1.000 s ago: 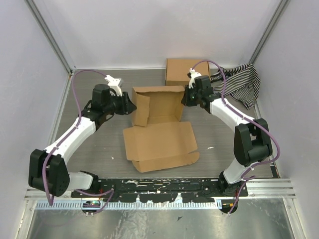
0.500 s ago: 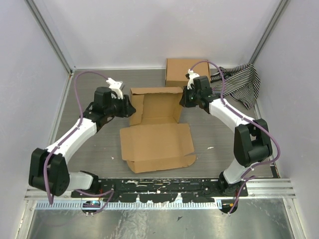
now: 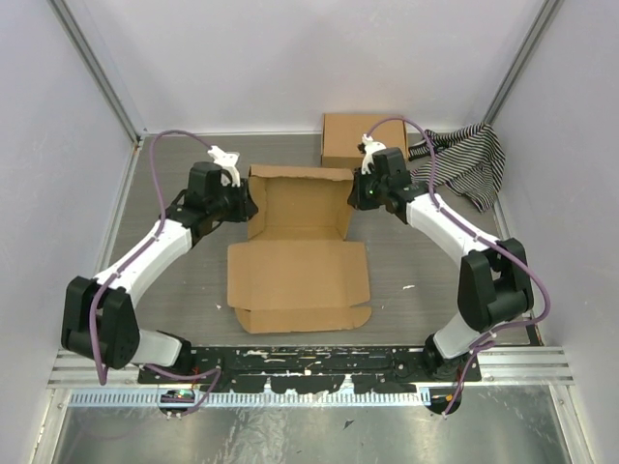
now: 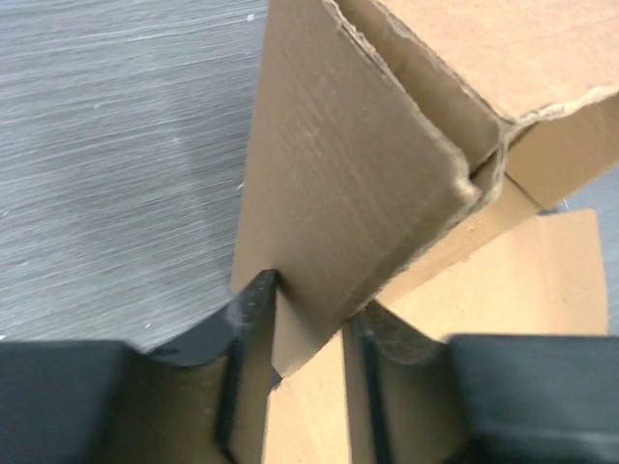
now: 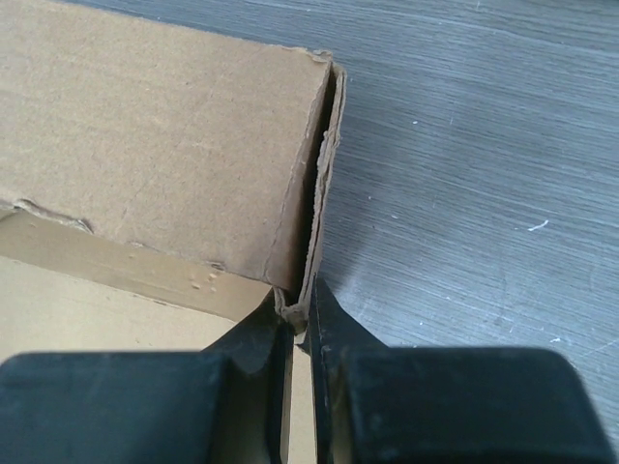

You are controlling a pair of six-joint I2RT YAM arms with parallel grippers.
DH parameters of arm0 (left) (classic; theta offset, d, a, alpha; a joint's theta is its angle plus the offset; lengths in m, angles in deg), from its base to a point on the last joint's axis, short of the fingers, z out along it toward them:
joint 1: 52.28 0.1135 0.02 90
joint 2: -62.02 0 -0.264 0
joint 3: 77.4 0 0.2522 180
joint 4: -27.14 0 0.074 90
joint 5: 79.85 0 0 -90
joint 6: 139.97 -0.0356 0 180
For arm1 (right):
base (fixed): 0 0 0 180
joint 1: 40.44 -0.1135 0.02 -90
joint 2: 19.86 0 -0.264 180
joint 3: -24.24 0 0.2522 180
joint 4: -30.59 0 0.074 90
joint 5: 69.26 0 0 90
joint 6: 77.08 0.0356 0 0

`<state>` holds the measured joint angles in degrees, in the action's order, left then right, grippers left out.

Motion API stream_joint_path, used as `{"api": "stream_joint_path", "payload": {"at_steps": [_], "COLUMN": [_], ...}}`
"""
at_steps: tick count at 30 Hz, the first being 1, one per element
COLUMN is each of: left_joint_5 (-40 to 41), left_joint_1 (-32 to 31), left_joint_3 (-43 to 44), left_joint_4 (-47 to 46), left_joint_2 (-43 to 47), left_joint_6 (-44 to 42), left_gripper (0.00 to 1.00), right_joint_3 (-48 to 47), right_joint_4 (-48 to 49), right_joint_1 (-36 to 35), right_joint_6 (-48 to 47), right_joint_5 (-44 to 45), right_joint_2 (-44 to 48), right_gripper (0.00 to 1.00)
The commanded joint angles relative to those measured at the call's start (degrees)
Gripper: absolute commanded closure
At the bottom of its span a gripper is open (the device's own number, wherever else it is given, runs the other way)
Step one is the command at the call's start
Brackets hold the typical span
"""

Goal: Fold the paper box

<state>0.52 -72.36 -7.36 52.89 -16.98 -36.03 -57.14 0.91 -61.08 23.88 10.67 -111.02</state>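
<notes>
The paper box [image 3: 298, 274] lies mid-table, its lid flat towards me and its tray [image 3: 302, 224] beyond with back and side walls raised. My left gripper [image 3: 248, 201] straddles the tray's left side wall [image 4: 358, 164]. That wall sits between the jaws with space left over. My right gripper [image 3: 356, 197] is shut on the near end of the right side wall [image 5: 324, 164], pinching its two layers together. In the wrist views the left gripper [image 4: 308, 314] and the right gripper [image 5: 302, 314] each sit at a wall's edge.
Another flat brown cardboard box [image 3: 350, 135] lies behind the tray near the back wall. A black-and-white striped cloth [image 3: 471, 159] lies at the back right. White enclosure walls stand on three sides. A metal rail [image 3: 309, 365] runs along the near edge.
The left side wall has swung from leaning inward to upright. The whole box has turned square to the table and shifted left. Both grippers moved slightly left with it.
</notes>
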Motion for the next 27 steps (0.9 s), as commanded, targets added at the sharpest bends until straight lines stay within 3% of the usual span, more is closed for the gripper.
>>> {"api": "stream_joint_path", "payload": {"at_steps": [1, 4, 5, 10, 15, 20, 27], "left_joint_5": [8.1, 14.3, 17.3, 35.6, 51.7, 58.0, 58.8], "left_joint_1": [-1.0, -1.7, -2.2, -6.1, -11.1, -13.3, -14.1], "left_joint_3": [4.8, 7.2, 8.2, 15.2, 14.9, 12.4, 11.8], "left_joint_4": [4.6, 8.1, 9.6, 23.4, 27.2, 26.5, 25.9], "left_joint_2": [-2.8, -4.2, -4.8, -9.8, -10.5, -9.8, -9.8], "left_joint_6": [0.5, 1.3, 2.0, 3.9, 4.7, 5.6, 5.8], "left_gripper": [0.75, 0.97, 1.0, 1.0, 1.0, 1.0, 1.0], "right_joint_3": [-2.4, -3.1, -3.6, -7.1, -9.3, -11.3, -13.5], "right_joint_4": [0.2, -1.5, -2.4, -7.9, -11.8, -14.2, -15.5], "right_joint_1": [-2.2, -3.7, -4.4, -6.6, -8.1, -8.4, -8.4], "right_joint_6": [1.2, 2.7, 3.3, 8.0, 12.4, 14.2, 14.7], "right_joint_5": [2.2, 5.6, 7.2, 16.5, 24.1, 26.1, 25.1], "right_joint_2": [3.6, 3.4, 3.3, 1.1, -0.6, -2.2, -3.6], "right_gripper": [0.96, 0.97, 0.97, 0.98, 0.98, 0.98, 0.98]}}
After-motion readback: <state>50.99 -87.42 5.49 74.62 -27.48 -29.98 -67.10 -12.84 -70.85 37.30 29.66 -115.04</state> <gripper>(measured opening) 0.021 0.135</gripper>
